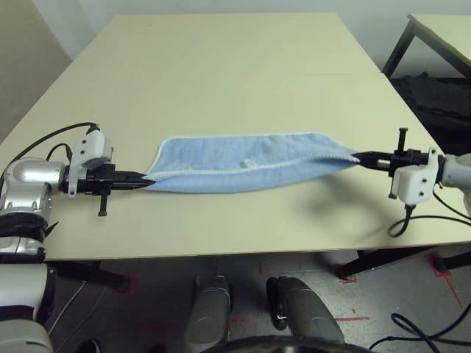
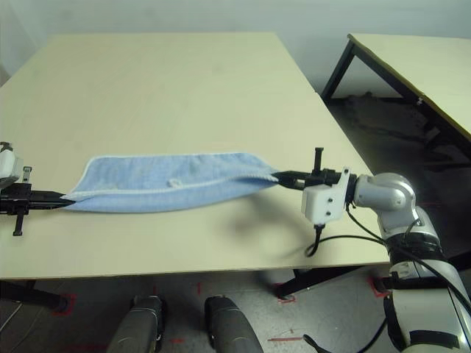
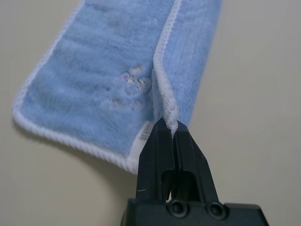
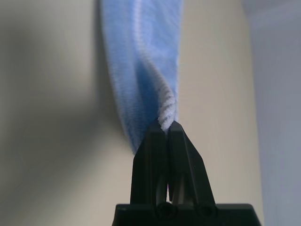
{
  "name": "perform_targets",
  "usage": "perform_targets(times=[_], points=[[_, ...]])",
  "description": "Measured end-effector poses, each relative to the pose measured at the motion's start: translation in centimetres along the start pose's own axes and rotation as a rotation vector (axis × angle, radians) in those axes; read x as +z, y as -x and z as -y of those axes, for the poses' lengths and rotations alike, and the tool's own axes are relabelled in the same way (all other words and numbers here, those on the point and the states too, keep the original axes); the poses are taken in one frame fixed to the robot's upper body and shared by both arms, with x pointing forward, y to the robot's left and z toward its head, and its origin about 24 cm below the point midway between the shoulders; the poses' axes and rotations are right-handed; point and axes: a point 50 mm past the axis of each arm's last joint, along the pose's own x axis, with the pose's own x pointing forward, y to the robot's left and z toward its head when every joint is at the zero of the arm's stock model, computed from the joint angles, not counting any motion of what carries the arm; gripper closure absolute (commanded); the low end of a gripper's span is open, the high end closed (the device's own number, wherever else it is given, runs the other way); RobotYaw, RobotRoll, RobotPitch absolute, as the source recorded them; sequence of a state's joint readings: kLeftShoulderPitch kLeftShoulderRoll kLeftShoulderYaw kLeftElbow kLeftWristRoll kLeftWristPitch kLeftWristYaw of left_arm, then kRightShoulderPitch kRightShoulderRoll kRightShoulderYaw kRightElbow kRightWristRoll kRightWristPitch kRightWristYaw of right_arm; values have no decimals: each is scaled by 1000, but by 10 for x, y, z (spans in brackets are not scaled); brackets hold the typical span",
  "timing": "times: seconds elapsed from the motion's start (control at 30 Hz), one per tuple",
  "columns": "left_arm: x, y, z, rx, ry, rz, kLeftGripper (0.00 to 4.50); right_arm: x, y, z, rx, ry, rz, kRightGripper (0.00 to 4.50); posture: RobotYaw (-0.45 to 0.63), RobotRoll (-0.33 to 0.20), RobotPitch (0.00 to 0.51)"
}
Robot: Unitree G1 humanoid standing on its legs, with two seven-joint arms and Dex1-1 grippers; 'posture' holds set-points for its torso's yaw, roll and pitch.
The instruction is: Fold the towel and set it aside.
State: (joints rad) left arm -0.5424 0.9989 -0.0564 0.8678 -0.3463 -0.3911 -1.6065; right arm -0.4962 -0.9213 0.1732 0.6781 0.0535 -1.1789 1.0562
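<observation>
Now, towel (image 1: 243,163): folded lengthwise, stretched btwn both grippers over counter (image 1: 221,66).
L gripper (image 1: 146,177): jaws pinching towel's L end.
R gripper (image 1: 362,157): jaws pinching R end.

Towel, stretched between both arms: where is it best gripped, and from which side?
Judging by its pose, at the white-stitched corners of its short ends, each hand coming in level from outside. The towel is folded lengthwise; the left hand and right hand are shut on that edging.
</observation>
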Motion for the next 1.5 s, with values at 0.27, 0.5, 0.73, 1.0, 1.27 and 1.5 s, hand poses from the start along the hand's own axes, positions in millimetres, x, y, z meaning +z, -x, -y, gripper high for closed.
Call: perform_targets(times=[0.27, 0.5, 0.73, 1.0, 1.27, 1.5], points=[[1, 5, 2, -5, -85, -37, 4468, -1, 3, -4, -6, -5, 6, 4500, 63, 0, 161], [-1, 6, 5, -18, -163, -74, 4468, -5, 3, -10, 4, -26, -29, 4500, 58, 0, 162], [-1, 0, 5, -25, -182, -58, 3819, -7, 3, -14, 9, -37, -44, 4044, 56, 0, 159], [-1, 1, 3, -7, -149, -54, 1187, -9, 8, -27, 56, -116, -72, 1388, 56, 0, 161], [-1, 11, -1, -1, -5, -94, 0, -8, 9, -22, 96, -250, -59, 9, 48, 0, 163], [13, 29, -6, -4, 115, -170, 0, 6, -9, 11, 100, -400, -8, 9, 37, 0, 167]])
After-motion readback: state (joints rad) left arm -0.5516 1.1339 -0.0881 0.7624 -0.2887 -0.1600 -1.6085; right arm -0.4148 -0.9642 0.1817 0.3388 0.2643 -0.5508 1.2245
